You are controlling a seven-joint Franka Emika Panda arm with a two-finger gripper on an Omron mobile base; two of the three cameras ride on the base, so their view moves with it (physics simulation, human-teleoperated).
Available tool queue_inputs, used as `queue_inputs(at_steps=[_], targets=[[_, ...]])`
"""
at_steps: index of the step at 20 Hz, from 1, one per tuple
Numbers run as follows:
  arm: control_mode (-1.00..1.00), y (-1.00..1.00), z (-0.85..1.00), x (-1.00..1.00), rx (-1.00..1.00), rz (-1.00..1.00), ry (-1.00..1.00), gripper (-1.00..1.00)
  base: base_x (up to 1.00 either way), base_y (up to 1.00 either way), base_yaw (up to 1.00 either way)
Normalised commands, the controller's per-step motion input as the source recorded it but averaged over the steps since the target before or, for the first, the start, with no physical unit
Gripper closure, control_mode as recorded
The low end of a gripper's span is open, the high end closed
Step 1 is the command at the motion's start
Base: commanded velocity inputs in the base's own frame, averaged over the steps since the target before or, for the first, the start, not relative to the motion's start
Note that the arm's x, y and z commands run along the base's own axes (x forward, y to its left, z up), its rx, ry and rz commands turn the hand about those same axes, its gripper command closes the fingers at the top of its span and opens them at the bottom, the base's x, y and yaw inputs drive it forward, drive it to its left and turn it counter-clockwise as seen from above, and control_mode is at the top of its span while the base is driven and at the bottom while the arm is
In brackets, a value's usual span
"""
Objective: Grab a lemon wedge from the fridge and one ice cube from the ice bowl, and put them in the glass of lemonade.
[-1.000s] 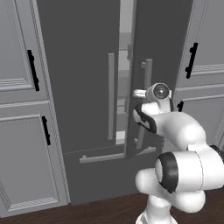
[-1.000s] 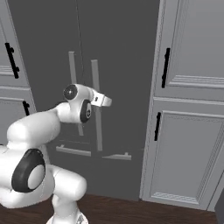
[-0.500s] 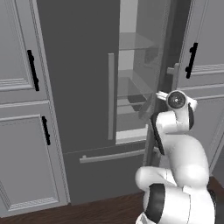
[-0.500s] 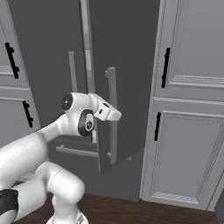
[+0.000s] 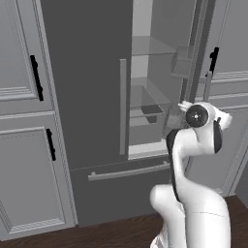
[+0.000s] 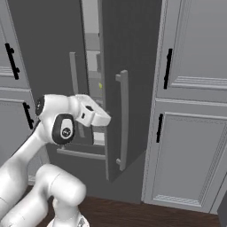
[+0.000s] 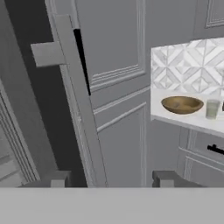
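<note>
The fridge (image 5: 97, 97) is a tall dark-grey unit with its right door (image 6: 128, 80) swung partly open, showing a pale grey inside with shelves (image 5: 150, 48) and a small dark bin (image 5: 152, 112) on a lower shelf. A long grey handle (image 6: 123, 119) runs down the open door, another stands on the shut left door (image 5: 123, 106), and a bar crosses the bottom drawer (image 5: 128, 172). In the right base view a tiny yellow-green speck, seemingly the lemon wedge (image 6: 100, 85), sits inside the gap at about handle height; it is too small to tell more.

The pincer (image 7: 109, 179) is by the open door's edge, its two tips well apart and nothing between them, so it is released and grasping nothing.

In the hand view a counter (image 7: 175, 120) lies past the grey cabinets (image 7: 118, 52). On it stands the ice bowl (image 7: 182, 105), wide, shallow and wood-brown, with the glass of lemonade (image 7: 212, 108), a small pale see-through tumbler, just beside it
</note>
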Motion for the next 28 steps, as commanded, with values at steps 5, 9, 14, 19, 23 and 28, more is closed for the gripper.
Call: queue_inputs(at_steps=[5, 9, 14, 19, 23, 28], targets=[[-1.00, 1.00, -0.01, -0.12, -0.23, -0.04, 0.00, -1.00, 0.00, 0.00, 0.00], [-1.00, 1.00, 0.04, 0.23, -0.13, -0.22, 0.04, -1.00, 0.00, 0.00, 0.00], [-1.00, 0.80, 0.02, 0.83, -0.17, -0.34, 0.09, -1.00, 0.00, 0.00, 0.00], [-1.00, -0.27, -0.01, 0.95, -0.01, -0.02, 0.26, -1.00, 0.00, 0.00, 0.00], [-1.00, -0.92, 0.00, 0.59, 0.07, 0.00, 0.16, -1.00, 0.00, 0.00, 0.00], [-1.00, -1.00, 0.00, 0.22, 0.10, -0.03, 0.15, -1.00, 0.00, 0.00, 0.00]])
